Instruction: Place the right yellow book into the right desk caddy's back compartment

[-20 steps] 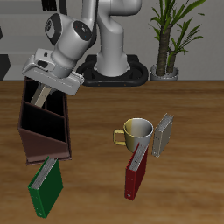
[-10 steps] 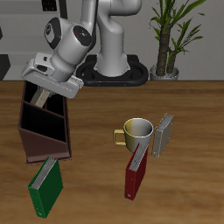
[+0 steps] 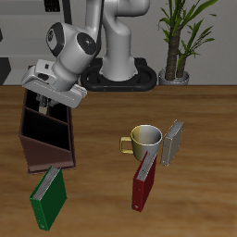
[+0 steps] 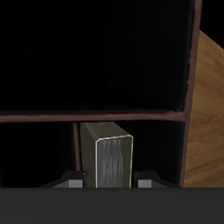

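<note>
Right now the claw hangs over the back compartment of the right desk caddy, at the end of the box farthest from the desk's front edge. In the wrist view the right yellow book stands on end inside a bay — its grey-white page edges face up toward the camera, and its long axis seems to run down into the bay, roughly along the claw's own line. The two fingertips show on either side of the book, close to its faces; whether they are pinching it or have let go I cannot tell, since any contact is hidden at the frame's edge. The main risk, as I judge it, is in the release: if the fingers open unevenly or the claw lifts while one pad clings, the slim book could be dragged up, or tip against the slanted divider and lean out of the bay. A second yellow book leans by the mug, well apart, with a red book and a green book nearer the front — none in the way.
</note>
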Controlling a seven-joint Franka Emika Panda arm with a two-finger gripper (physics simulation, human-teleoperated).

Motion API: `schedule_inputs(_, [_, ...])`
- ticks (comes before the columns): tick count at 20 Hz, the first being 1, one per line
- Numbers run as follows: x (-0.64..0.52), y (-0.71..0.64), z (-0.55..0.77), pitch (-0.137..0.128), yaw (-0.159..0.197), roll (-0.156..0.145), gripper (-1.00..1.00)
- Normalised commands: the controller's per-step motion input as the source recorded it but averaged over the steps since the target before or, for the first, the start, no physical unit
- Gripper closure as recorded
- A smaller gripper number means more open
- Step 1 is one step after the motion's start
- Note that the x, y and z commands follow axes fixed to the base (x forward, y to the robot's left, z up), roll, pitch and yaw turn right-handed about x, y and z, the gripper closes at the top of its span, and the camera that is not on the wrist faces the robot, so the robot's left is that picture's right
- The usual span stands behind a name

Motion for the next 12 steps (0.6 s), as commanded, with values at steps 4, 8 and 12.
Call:
schedule_inputs(4, [0.02, 0.23, 0.14, -0.007, -0.045, 0.084, -1.00])
schedule_inputs(8, [-0.04, 0.29, 0.11, -0.022, -0.037, 0.084, -1.00])
schedule_inputs(12, [-0.10, 0.42, 0.19, -0.040, -0.034, 0.125, -1.00])
